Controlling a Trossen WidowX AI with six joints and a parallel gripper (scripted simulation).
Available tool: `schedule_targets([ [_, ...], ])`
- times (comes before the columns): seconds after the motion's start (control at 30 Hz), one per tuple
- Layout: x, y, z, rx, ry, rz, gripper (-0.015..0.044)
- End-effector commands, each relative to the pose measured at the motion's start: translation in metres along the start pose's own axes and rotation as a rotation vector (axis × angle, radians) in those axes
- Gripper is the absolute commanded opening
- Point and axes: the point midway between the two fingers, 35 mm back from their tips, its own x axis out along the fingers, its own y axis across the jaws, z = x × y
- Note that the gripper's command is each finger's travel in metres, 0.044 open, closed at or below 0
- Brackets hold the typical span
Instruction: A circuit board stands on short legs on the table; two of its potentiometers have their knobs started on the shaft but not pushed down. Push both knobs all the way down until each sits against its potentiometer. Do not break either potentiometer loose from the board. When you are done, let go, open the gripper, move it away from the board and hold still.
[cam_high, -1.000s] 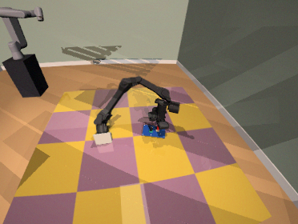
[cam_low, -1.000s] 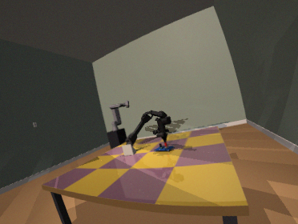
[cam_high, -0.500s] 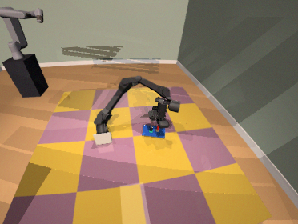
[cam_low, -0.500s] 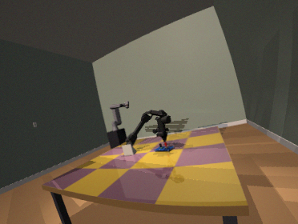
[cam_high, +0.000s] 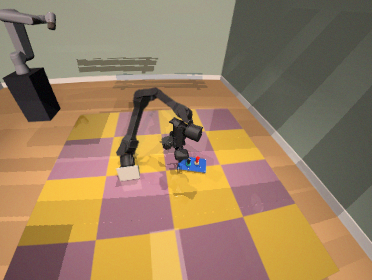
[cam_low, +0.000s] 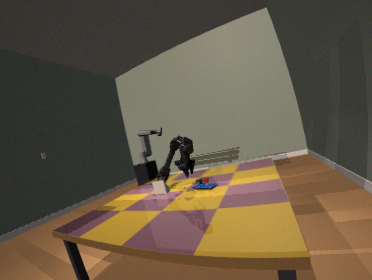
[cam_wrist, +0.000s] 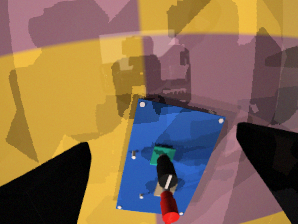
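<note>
The blue circuit board (cam_high: 202, 169) (cam_low: 205, 187) (cam_wrist: 192, 122) stands on the table. A black knob (cam_high: 188, 161) (cam_wrist: 167, 180) with a white line on its top stands over the green potentiometer (cam_wrist: 154, 156). A red knob (cam_high: 197, 159) (cam_low: 207, 180) (cam_wrist: 170, 210) stands over the beige potentiometer (cam_wrist: 158, 190), which is partly hidden behind the black knob in the wrist view. Whether either knob sits against its potentiometer cannot be told. My gripper (cam_high: 174, 149) (cam_wrist: 165, 140) is open and empty above the board, toward the arm-base side, with its fingers wide apart and touching neither knob.
Small metal pins (cam_wrist: 133, 155) stand along one side of the board. The arm's pale base block (cam_high: 128, 173) (cam_low: 159, 187) is left of the board. A second grey arm (cam_high: 20, 62) (cam_low: 145, 146) on a black pedestal (cam_high: 34, 95) stands far behind.
</note>
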Motion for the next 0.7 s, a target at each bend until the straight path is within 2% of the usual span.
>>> schedule_targets([
  [0.0, 0.0041, -0.0042, 0.048, -0.005, -0.01, -0.005, 0.044],
  [0.67, 0.0043, -0.0045, 0.0499, -0.005, -0.01, -0.005, 0.044],
])
